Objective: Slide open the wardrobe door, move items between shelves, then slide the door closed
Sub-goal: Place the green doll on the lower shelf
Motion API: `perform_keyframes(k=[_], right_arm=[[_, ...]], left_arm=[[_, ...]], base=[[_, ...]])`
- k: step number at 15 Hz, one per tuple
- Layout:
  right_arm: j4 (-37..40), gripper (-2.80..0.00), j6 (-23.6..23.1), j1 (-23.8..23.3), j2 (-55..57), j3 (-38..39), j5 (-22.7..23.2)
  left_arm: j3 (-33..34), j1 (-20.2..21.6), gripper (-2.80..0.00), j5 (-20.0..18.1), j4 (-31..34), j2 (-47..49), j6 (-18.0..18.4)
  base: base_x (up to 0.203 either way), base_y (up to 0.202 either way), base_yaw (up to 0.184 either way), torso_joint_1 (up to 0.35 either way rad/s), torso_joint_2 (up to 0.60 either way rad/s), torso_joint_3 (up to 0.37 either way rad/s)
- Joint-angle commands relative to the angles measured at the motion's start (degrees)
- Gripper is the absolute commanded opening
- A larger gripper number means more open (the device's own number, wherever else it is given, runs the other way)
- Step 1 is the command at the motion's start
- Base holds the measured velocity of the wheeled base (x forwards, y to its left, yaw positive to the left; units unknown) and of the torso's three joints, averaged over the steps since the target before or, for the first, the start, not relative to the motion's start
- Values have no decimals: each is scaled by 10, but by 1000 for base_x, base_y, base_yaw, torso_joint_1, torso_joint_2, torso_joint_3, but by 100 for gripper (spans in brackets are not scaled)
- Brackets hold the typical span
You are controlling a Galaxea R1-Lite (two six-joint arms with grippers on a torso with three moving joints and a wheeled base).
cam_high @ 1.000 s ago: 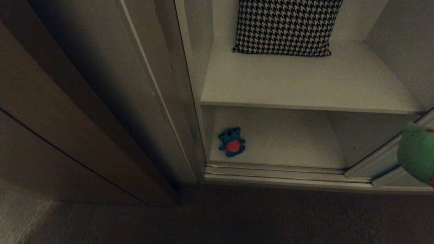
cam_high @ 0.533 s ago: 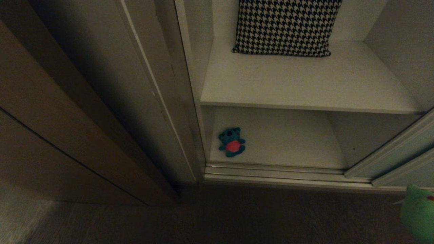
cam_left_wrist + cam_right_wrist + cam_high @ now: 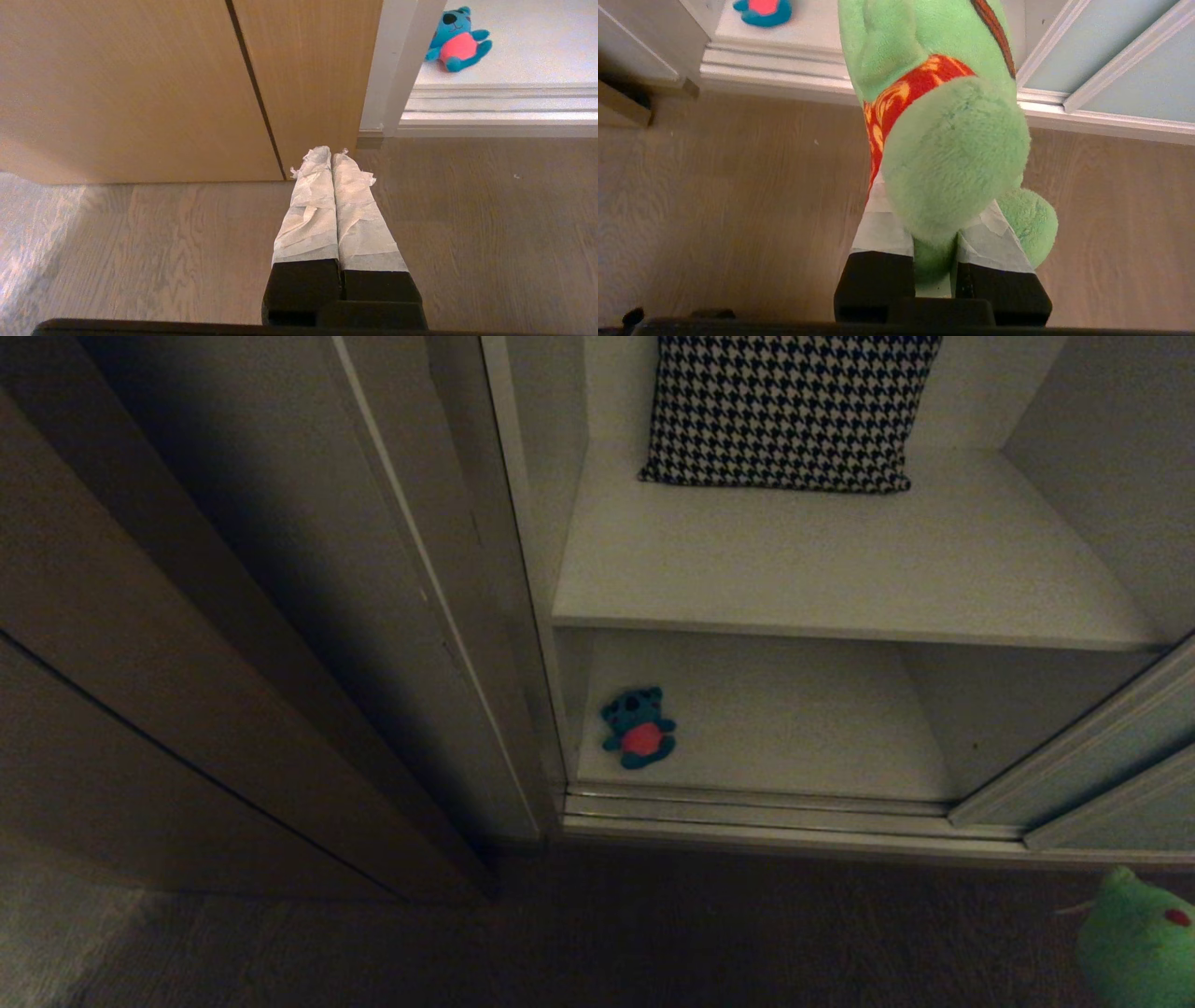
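My right gripper (image 3: 936, 219) is shut on the lower body of the green frog (image 3: 943, 140), which hides its fingertips. In the head view the frog (image 3: 1134, 943) hangs over the floor at the lower right, in front of the wardrobe. The teal bear (image 3: 639, 727) lies at the left end of the lower shelf (image 3: 794, 728). The upper shelf (image 3: 840, 560) is above it. The sliding wardrobe door (image 3: 1092, 42) stands pushed to the right, leaving the compartment uncovered. My left gripper (image 3: 331, 156) is shut on nothing, low over the floor by the brown panelling.
A black-and-white houndstooth pillow (image 3: 789, 411) leans at the back of the upper shelf. The door track (image 3: 747, 812) runs along the wardrobe's base. Brown wooden panelling (image 3: 140, 93) stands to the left, and wood floor (image 3: 653, 933) lies in front.
The frog in my right gripper has dropped from beside the lower shelf's right edge to low over the floor, then drifted slightly left. The bear and left gripper have not moved.
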Motion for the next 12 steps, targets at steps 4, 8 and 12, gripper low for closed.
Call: perform_keyframes(k=[4, 8, 12], right_arm=[[-101, -280, -3, 0, -39, 75, 4], [-98, -280, -10, 0, -40, 75, 4], [-99, -280, 3, 0, -39, 75, 5]], left_arm=[[0, 0, -280, 0, 0, 1, 0], [0, 0, -280, 0, 0, 1, 0], [0, 0, -280, 0, 0, 1, 0]], base=[[0, 0, 0, 0, 0, 0], [0, 0, 0, 0, 0, 0], [0, 0, 0, 0, 0, 0]])
